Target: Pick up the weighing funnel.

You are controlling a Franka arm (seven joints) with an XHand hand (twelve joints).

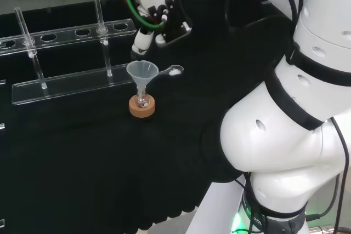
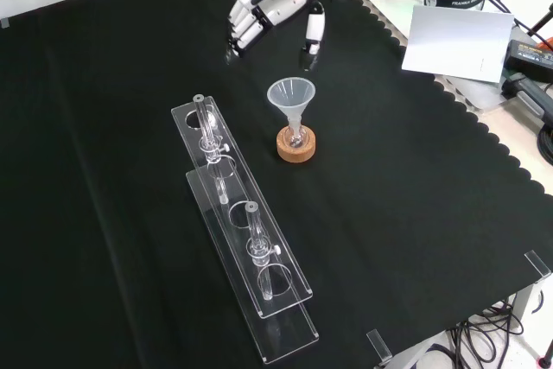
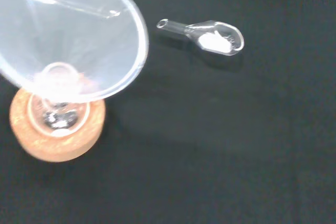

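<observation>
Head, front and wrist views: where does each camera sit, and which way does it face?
Head: behind and above the arm's base, looking over the white links at the cloth; hand at top centre.
Front: opposite the arm, looking down on the cloth; hand at the top.
Wrist: at the wrist, looking down at the weighing funnel and cork ring.
Shared: all three show the funnel on its ring.

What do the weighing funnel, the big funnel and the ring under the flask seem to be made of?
Weighing funnel: clear and glossy, glass or plastic, I cannot tell which; white powder shows through. Funnel: translucent, slightly milky, probably plastic. Ring: tan, matt, grainy, looks like cork.
</observation>
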